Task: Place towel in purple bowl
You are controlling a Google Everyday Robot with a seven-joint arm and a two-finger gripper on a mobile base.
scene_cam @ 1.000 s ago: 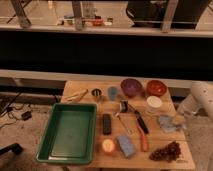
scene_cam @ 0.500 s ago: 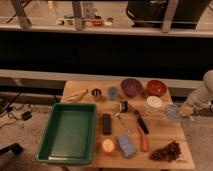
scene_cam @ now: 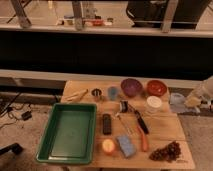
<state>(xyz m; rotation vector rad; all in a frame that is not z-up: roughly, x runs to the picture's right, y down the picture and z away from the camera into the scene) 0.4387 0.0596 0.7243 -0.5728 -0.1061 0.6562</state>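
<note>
Wooden worktop (scene_cam: 165, 127) stands before a dark wall with a metal railing above it. Cables lie on the floor far to the view's left of the claw.

Green tray (scene_cam: 67, 131) sits at the worktop end farthest from the claw, its bare green floor showing. Purple bowl (scene_cam: 131, 86) is well left of the claw, and the red-orange bowl (scene_cam: 156, 87) is between the two.

Claw (scene_cam: 189, 102) is at the worktop's right edge, clamped on the towel (scene_cam: 176, 98). The towel bunches just left of the claw, apart from the purple bowl.
</note>
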